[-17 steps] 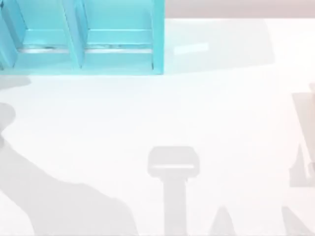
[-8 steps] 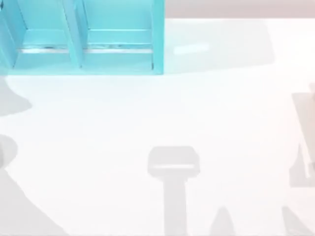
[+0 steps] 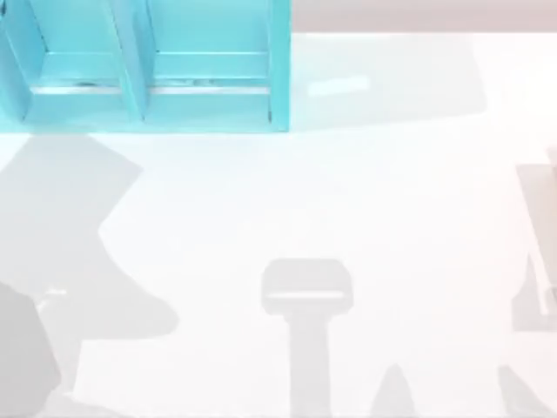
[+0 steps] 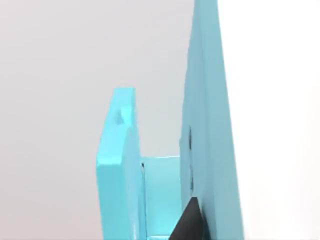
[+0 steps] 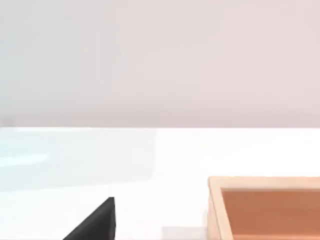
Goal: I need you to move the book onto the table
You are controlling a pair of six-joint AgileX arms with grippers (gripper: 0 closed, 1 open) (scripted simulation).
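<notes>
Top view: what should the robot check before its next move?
1. Book found: cannot tell; I can't pick it out in the turquoise shelf.
2. Room on the table: ok; wide bare white surface in front of the shelf.
3. Left gripper at the shelf: ok; it is close beside a shelf wall.
4. Left gripper clear of that wall: cannot tell.
5. Right gripper out of the way: ok; it is over the table near a wooden box, away from the shelf.
</notes>
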